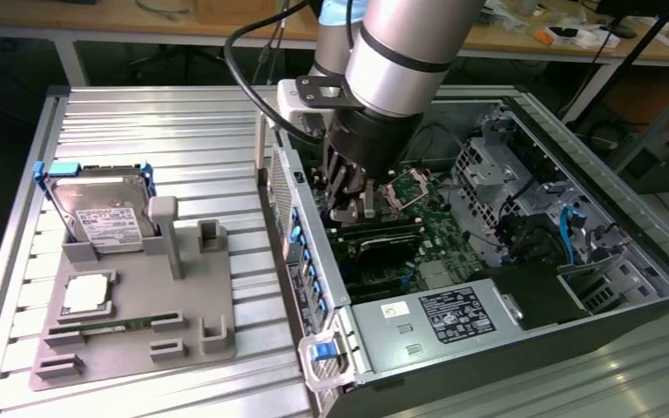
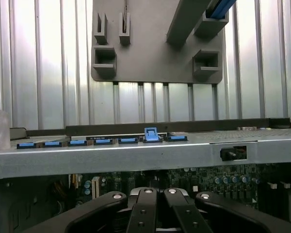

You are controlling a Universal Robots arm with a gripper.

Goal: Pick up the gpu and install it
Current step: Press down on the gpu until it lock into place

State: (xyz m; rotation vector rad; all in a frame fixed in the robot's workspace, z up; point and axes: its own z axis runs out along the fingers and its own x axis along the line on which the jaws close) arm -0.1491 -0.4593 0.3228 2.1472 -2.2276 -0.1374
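A ribbed metal table (image 1: 172,131) carries an open computer case (image 1: 643,252). My gripper (image 1: 352,207) is down inside it over the motherboard (image 1: 428,228), fingers (image 2: 148,206) drawn fully together. Just beneath its tips a dark, narrow card stands on edge, seemingly the gpu (image 1: 375,228); it is not gripped. The grey fixture (image 1: 137,322) lies well off to the side, outside the case.

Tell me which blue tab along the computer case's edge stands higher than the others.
The blue tab with one flat neighbour on one side and five on the other: it rises above the metal edge, while the rest lie flat.
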